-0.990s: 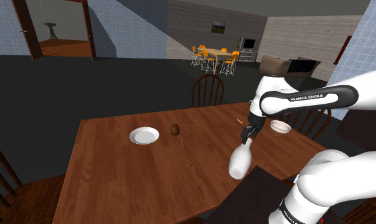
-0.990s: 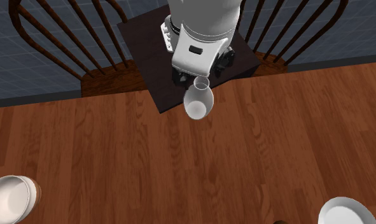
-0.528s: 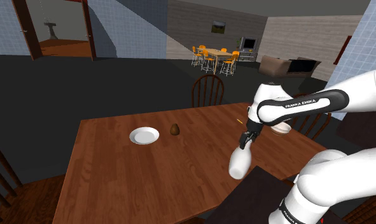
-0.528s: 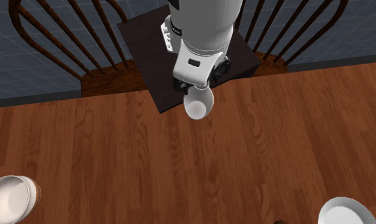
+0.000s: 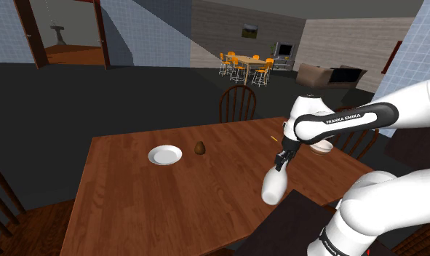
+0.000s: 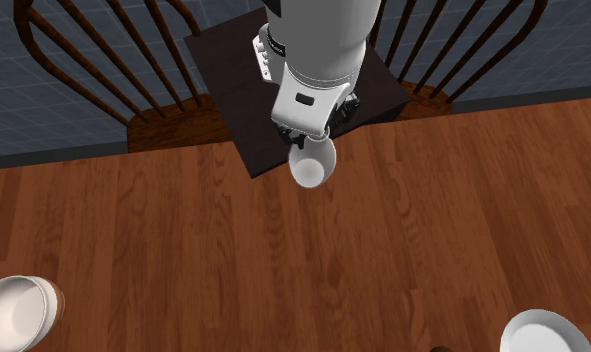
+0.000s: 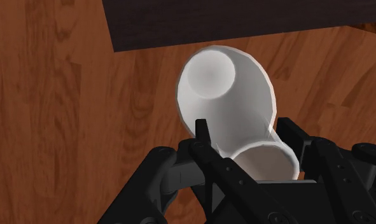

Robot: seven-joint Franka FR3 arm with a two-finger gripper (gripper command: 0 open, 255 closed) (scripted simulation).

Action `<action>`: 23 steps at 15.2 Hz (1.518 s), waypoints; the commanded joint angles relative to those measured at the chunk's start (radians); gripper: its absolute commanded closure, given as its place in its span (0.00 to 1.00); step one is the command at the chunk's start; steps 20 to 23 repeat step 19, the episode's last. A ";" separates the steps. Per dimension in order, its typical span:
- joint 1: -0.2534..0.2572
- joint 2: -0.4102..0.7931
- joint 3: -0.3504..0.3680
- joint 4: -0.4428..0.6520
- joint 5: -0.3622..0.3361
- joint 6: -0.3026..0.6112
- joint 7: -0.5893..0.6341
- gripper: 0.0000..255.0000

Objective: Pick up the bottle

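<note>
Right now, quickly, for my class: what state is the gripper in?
The gripper is open around the white bottle, at its neck.

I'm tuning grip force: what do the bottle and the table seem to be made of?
Bottle: plain matte white, evenly shaded, with no label or glints. It could be ceramic or plastic; the look leaves that open.
Table: wood, reddish-brown with clear grain streaks and a smooth finish.
</note>
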 commanded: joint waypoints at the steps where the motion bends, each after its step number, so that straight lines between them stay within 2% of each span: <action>1: 0.000 0.001 0.000 -0.001 0.000 0.000 0.000 1.00; 17: 0.009 -0.110 0.034 0.147 0.030 -0.259 -0.001 1.00; 23: 0.009 -0.111 0.034 0.149 0.031 -0.261 -0.002 1.00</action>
